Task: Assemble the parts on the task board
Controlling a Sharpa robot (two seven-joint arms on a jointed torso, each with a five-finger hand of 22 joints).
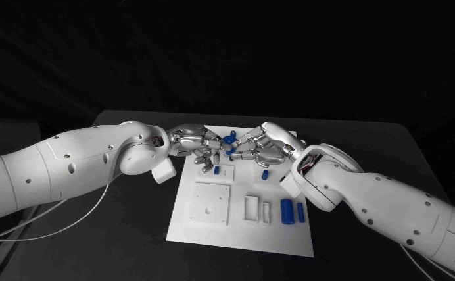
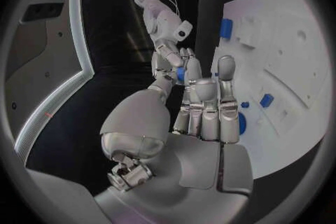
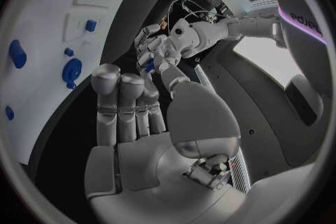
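The white task board (image 1: 190,225) lies in the middle of the table. My left hand (image 1: 194,143) and right hand (image 1: 268,146) meet fingertip to fingertip above its far end. A small blue part (image 1: 231,137) is pinched where they meet. In the left wrist view this part (image 2: 181,74) sits between the left hand's (image 2: 206,106) thumb and nearest finger. In the right wrist view it (image 3: 149,65) sits by the thumb tip of the right hand (image 3: 133,106). Just below lies a round blue part (image 1: 229,152) on the board.
More blue parts stand on the board: one (image 1: 216,170) under the left hand, one (image 1: 264,175) under the right hand, and two long ones (image 1: 287,210) (image 1: 300,212) near the right edge. A square white block (image 1: 210,202) and two narrow slots (image 1: 251,207) fill the near half.
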